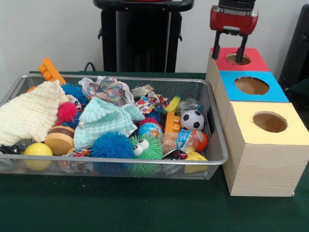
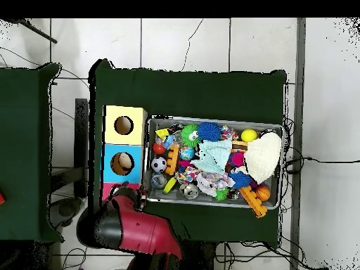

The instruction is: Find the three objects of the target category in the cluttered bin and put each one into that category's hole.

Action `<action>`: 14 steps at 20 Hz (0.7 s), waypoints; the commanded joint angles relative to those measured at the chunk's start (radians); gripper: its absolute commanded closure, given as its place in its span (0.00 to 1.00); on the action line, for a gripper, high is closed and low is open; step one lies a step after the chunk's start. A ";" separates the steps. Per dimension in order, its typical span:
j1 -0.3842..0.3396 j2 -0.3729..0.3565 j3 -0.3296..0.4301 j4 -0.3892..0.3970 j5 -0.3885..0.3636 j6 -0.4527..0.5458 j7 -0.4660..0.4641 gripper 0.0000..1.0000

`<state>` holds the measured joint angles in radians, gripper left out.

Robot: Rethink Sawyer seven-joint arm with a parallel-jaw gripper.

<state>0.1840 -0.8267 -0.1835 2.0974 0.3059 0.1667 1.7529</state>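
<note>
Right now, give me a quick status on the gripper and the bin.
Gripper open, empty, hovering over the red box hole. Bin full of mixed toys and cloths. Nothing blocking the holes.

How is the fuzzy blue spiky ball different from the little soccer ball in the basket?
The fuzzy blue spiky ball is covered in soft rubbery spikes; the small black-and-white soccer ball looks smooth and patterned. The blue one looks bigger than the soccer ball. The blue one sits near the front rim of the wire mesh basket; the soccer ball lies farther back, towards the boxes. Both are round toys.
</note>
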 commanded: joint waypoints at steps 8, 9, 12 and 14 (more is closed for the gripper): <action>-0.181 -0.091 0.045 -0.228 -0.143 0.432 -0.016 0.00; -0.193 -0.091 0.050 -0.242 -0.149 0.449 -0.016 0.00; -0.229 -0.066 0.059 -0.299 -0.177 0.465 -0.027 0.00; -0.261 -0.038 0.075 -0.337 -0.199 0.470 -0.051 0.00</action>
<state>-0.0048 -0.8956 -0.1804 1.9187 0.1815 0.5464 1.7529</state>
